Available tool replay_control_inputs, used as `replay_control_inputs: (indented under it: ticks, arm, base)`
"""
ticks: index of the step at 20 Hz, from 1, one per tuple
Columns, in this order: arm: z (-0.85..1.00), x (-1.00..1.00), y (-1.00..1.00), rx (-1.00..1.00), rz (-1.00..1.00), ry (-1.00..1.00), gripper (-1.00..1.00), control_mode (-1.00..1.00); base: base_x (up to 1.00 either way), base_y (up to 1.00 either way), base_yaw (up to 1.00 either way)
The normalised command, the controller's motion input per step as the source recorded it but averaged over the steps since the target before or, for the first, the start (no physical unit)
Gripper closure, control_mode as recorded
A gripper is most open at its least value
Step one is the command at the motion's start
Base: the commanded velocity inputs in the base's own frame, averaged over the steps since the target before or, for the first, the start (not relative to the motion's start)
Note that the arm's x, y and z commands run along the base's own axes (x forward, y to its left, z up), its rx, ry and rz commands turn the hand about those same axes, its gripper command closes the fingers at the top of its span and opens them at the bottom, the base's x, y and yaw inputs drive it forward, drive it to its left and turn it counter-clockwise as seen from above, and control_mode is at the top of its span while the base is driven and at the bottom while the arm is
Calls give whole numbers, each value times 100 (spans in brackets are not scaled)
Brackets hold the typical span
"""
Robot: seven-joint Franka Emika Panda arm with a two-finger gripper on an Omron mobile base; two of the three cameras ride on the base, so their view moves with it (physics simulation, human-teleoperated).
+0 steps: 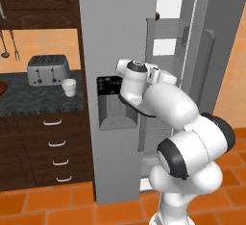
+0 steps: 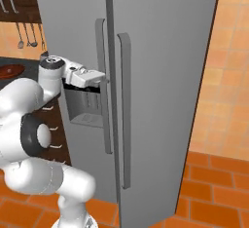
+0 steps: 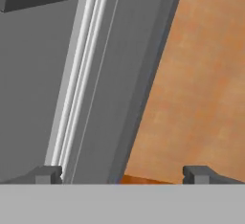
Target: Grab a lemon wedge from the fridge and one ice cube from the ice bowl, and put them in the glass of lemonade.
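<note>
Hand view: tool (image 3: pixel 122 174) wide apart beside fridge (image 3: pixel 110 98) door edge.

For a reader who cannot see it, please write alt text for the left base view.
The white arm reaches its gripper into the gap of the grey fridge, whose right door stands ajar. Left, a counter holds a toaster and the glass of lemonade.

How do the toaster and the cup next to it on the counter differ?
The toaster is grey, boxy and wide with slots on top; the cup is whitish, round and tapered. The toaster stands taller and further back; the cup sits in front, at its right end. Both stand upright on the dark counter.
</note>
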Motion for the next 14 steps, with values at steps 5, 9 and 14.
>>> replay_control_inputs:
  ticks: [5,9,14]
  arm:
    - [-2,88,2,-1,-1,-1,-100,-100]
    - [-10,70,-24,0,1,-1,-100,-100]
    - [-13,25,-78,0,12,-10,-100,-100]
  base:
    - [0,0,0]
    - [0,0,0]
    - [0,0,0]
